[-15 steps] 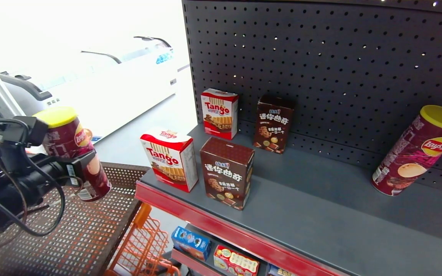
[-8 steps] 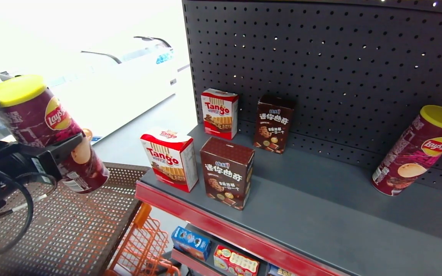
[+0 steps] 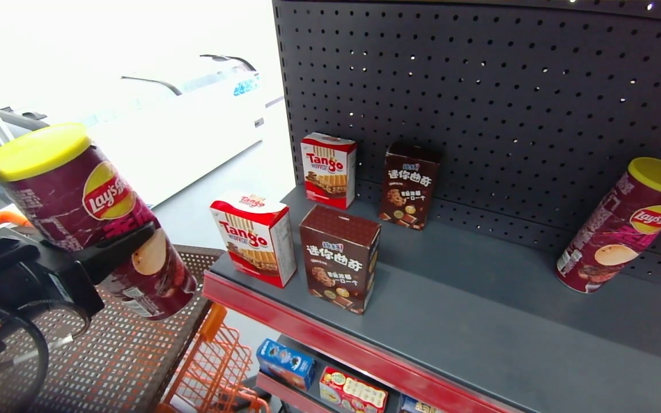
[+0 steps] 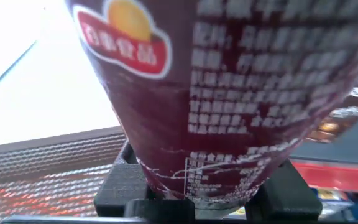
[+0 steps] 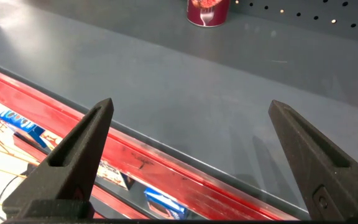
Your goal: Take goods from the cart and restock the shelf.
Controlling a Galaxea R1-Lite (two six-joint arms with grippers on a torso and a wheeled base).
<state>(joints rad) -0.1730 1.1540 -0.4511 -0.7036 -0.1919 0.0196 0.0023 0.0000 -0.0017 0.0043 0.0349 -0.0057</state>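
Note:
My left gripper is shut on a maroon chip can with a yellow lid, held tilted in the air above the cart's mesh top, left of the shelf. The same chip can looms close in the left wrist view, clamped between the black fingers. A second chip can stands on the grey shelf at the far right; its base also appears past my right gripper, which hangs open over the shelf's red front edge.
Two red-and-white wafer boxes and two brown cookie boxes stand at the shelf's left end. Bare shelf lies between them and the right can. A dark pegboard backs the shelf. Small goods sit on the lower shelf beside the orange cart basket.
The left arm has lifted the chip can up from the cart and carried it nearer the camera and a little toward the shelf. The shelf goods have not moved.

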